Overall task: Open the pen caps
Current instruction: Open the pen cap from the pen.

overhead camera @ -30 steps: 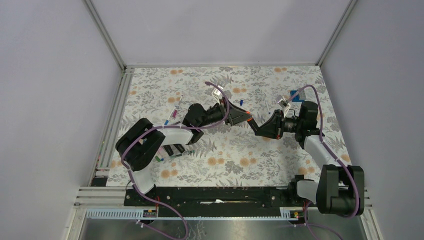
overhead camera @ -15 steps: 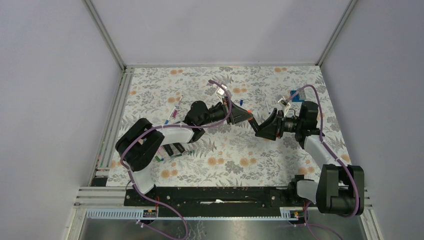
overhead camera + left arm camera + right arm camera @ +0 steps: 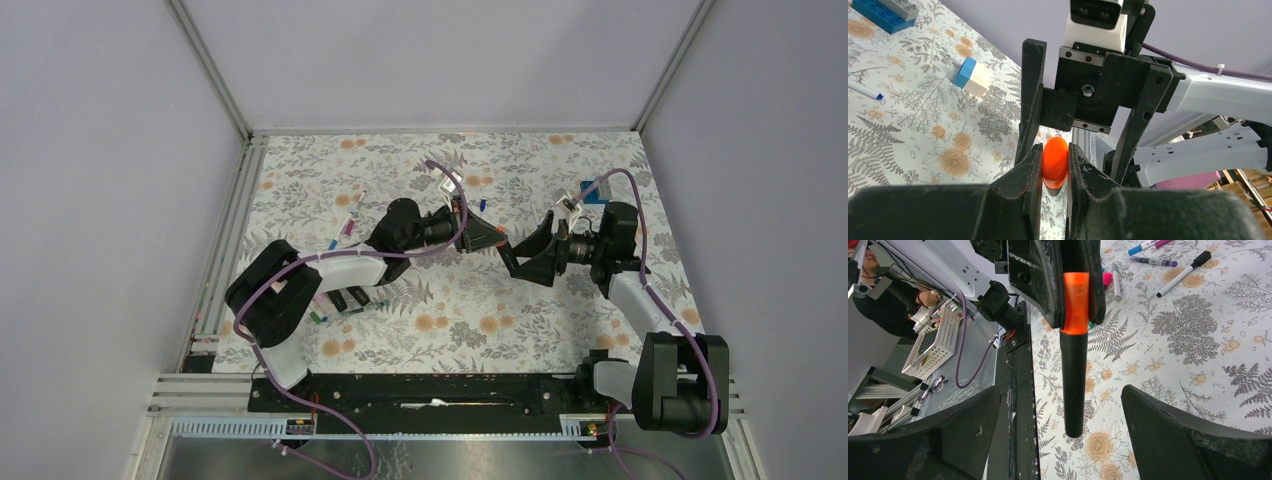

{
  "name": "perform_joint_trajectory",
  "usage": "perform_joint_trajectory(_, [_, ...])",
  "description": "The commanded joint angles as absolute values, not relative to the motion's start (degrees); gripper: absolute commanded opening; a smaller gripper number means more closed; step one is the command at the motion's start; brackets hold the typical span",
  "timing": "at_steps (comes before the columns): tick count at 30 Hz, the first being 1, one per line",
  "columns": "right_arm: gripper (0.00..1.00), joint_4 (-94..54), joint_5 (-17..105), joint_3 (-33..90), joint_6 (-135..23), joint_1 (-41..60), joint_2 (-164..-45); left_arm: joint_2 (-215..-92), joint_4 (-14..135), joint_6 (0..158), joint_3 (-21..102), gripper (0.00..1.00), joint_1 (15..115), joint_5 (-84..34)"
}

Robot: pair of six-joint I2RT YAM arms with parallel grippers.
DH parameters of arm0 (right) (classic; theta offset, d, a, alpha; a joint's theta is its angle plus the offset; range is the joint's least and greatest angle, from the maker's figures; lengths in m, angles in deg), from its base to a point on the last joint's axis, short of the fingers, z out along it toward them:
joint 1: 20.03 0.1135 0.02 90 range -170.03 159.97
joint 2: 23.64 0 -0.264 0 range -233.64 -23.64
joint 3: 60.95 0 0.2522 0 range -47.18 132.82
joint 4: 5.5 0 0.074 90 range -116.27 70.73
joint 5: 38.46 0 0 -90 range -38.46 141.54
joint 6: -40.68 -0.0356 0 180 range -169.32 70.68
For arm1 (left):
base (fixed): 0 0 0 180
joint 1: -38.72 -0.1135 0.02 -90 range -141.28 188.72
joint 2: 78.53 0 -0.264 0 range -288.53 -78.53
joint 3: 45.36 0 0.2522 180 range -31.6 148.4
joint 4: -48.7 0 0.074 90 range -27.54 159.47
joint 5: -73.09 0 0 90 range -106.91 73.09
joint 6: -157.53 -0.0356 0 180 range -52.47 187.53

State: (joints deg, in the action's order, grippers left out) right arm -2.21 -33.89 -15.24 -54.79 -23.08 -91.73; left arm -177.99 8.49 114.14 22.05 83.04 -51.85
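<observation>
My left claw pinches the orange cap of a black highlighter held above the bench; my right claw gapes wide, fingers either side of the barrel, not touching.

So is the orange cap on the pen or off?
On. The orange cap sits flush on the black pen, no gap showing, pinched by the left hand.

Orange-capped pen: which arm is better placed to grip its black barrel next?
Probably the right: the right end effector is open on either side of the black barrel, while the left end effector is shut on the orange cap.
</observation>
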Motion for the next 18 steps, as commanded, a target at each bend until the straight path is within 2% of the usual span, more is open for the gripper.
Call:
perform_joint_trajectory(1, [0.97, -0.07, -33.05, -13.20, -56.25, -22.84, -91.06, -175.37, 7.20, 112.64, 25.27, 0.00, 83.80, -53.74])
perform_joint_trajectory(18, [0.96, 0.74, -34.06, -12.38, -59.71, -21.26, -89.07, -174.83, 12.47, 110.23, 29.28, 0.00, 85.65, -52.33])
